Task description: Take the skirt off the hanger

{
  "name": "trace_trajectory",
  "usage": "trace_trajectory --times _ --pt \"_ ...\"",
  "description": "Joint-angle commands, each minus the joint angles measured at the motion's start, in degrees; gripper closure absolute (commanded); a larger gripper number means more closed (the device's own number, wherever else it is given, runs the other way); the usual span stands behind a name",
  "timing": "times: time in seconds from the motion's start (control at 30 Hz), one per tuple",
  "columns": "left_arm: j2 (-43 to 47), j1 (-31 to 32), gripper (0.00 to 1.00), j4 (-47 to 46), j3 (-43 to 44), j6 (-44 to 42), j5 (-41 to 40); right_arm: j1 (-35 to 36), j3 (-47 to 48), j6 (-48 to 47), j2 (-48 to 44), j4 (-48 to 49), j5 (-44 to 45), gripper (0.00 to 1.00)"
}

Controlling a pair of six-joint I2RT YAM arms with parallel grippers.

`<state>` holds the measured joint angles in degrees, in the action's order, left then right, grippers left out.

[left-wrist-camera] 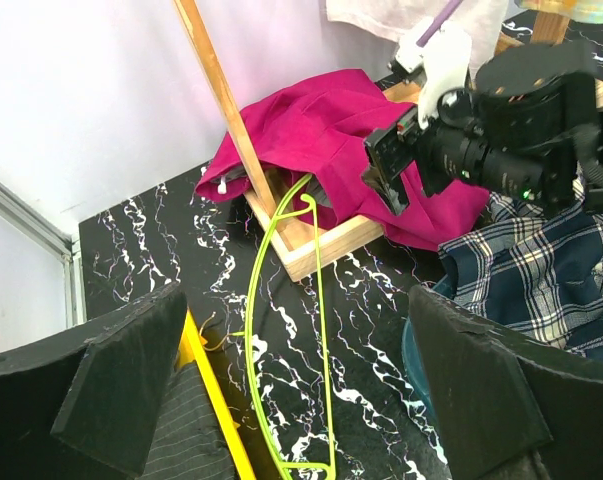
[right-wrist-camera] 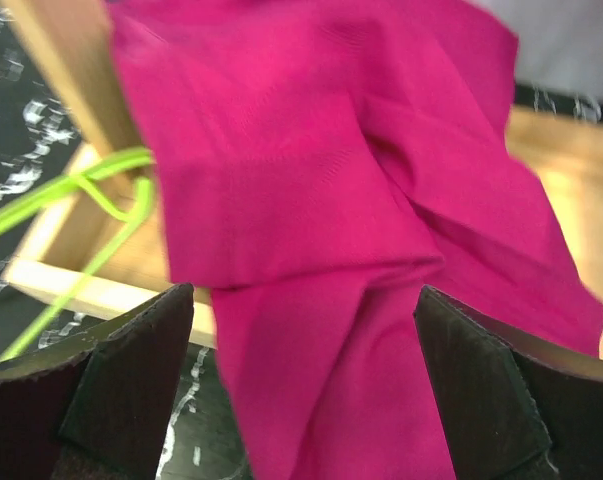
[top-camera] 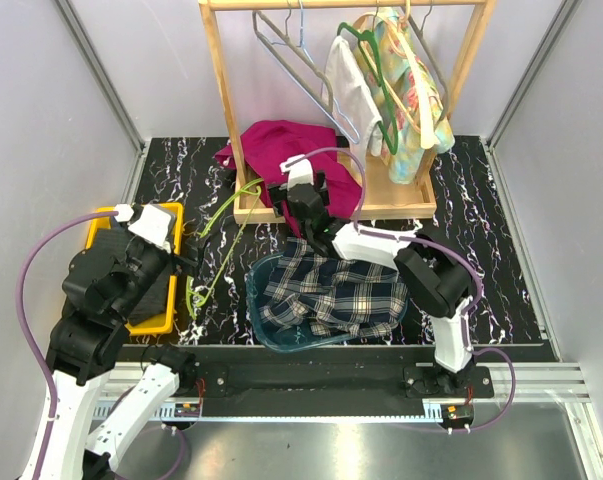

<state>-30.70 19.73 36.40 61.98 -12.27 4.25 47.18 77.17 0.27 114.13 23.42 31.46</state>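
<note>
1. We find the skirt (right-wrist-camera: 331, 200) heaped on the rack base (left-wrist-camera: 321, 245). The green hanger (left-wrist-camera: 324, 340) lies on the counter (left-wrist-camera: 161, 240), one end at the skirt's edge, apparently bare.
2. The right gripper (right-wrist-camera: 301, 380) hangs just above the skirt, jaws wide and empty, placed, we judge, for a grasp.
3. The left gripper (left-wrist-camera: 301, 400) is wide open, empty, well apart.
</note>
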Motion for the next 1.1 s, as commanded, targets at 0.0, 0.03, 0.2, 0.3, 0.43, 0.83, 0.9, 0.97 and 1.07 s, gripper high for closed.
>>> trace_trajectory --times 0.0,0.03,0.2,0.3,0.43,0.83,0.9,0.97,1.07 --pt "0.5 -0.3 0.01 -2.0 -0.1 -0.7 -0.5 -1.9 -0.6 7.4 0.2 0.6 2.7 0.0" --pt "0.5 -0.3 0.01 -2.0 -0.1 -0.6 -0.4 -2.8 -1.0 8.5 0.2 0.5 2.6 0.0" --pt "0.5 -0.3 0.01 -1.9 -0.5 -0.1 -0.3 -6.5 -1.7 15.3 0.5 -1.1 -1.0 0.01" --pt "0.4 -0.3 0.01 -1.9 -0.5 0.0 -0.2 -8.8 -1.1 19.3 1.5 -2.8 -7.4 0.0" --pt "0.3 -0.3 0.01 -1.9 -0.5 0.0 -0.1 -10.0 2.7 23.0 3.2 -7.9 -15.6 0.0" --pt "-0.2 -0.3 0.01 -2.9 -0.9 0.8 1.1 -9.3 6.8 24.9 7.5 -12.6 -23.8 0.0" --pt "0.1 -0.3 0.01 -2.9 -1.0 0.8 1.0 -9.3 6.8 24.5 8.0 -12.3 -24.5 0.08" --pt "0.2 -0.3 0.01 -2.8 -1.2 0.6 0.8 -9.3 5.6 24.6 7.9 -10.5 -25.0 0.4" --pt "0.6 -0.3 0.01 -2.7 -1.2 0.3 0.4 -9.3 4.9 24.4 7.8 -10.2 -24.5 0.93"
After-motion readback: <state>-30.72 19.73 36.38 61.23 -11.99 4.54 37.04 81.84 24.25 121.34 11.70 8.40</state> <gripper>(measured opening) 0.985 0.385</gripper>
